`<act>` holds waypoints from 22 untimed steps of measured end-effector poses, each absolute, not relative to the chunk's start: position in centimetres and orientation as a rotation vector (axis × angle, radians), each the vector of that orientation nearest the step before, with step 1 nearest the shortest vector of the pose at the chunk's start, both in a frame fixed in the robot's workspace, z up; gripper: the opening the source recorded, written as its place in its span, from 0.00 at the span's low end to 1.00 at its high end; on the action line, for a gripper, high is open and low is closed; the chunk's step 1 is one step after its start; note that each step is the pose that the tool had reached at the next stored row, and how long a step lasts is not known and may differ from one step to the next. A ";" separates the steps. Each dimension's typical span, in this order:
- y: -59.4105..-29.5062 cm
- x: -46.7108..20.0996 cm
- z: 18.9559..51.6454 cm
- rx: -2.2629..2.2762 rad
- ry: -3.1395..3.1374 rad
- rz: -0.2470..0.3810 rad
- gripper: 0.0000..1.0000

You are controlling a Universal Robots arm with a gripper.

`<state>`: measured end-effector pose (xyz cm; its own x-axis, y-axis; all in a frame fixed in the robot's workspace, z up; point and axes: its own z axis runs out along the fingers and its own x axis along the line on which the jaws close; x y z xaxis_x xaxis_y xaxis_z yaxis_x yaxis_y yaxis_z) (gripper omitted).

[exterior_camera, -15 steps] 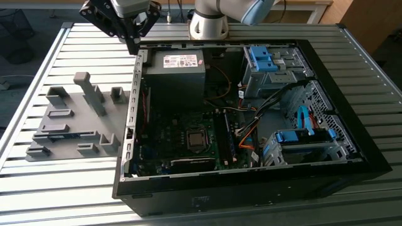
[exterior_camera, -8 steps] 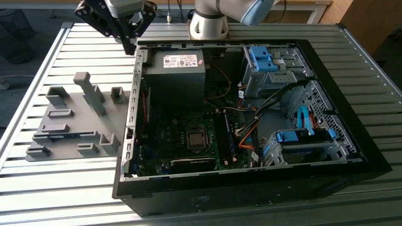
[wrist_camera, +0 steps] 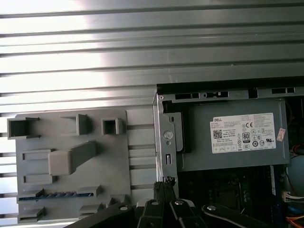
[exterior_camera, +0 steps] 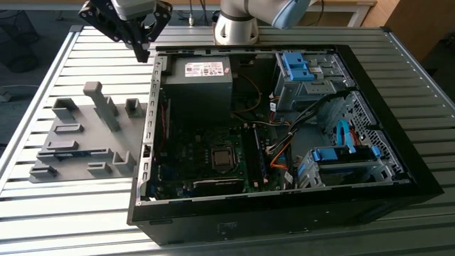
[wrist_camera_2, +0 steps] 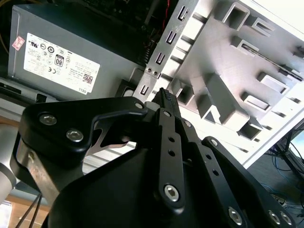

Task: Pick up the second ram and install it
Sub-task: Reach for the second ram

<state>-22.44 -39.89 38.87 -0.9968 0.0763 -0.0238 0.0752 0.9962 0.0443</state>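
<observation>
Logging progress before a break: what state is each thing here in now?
Computer case: on its side, open.
Power supply: mounted inside the case.
Gripper: jaws shut, empty, above the case's edge.
Second ram: lying in a slot of the grey holder, not gripped.

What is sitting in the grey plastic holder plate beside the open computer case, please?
The grey holder plate carries a thin bluish-green circuit-board stick in one long slot; the slot walls cover its lower part.
</observation>
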 end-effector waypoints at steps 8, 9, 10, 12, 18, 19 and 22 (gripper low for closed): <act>-39.9 -23.3 38.9 0.118 3.113 0.068 0.11; -39.9 -23.4 38.9 0.118 3.113 0.068 0.11; -39.9 -23.5 38.9 0.118 3.113 0.068 0.11; -39.9 -23.7 38.9 0.118 3.113 0.068 0.11; -39.9 -24.4 38.8 0.118 3.113 0.068 0.11; -39.9 -24.5 38.8 0.118 3.113 0.068 0.11; -39.9 -24.8 38.8 0.118 3.113 0.068 0.11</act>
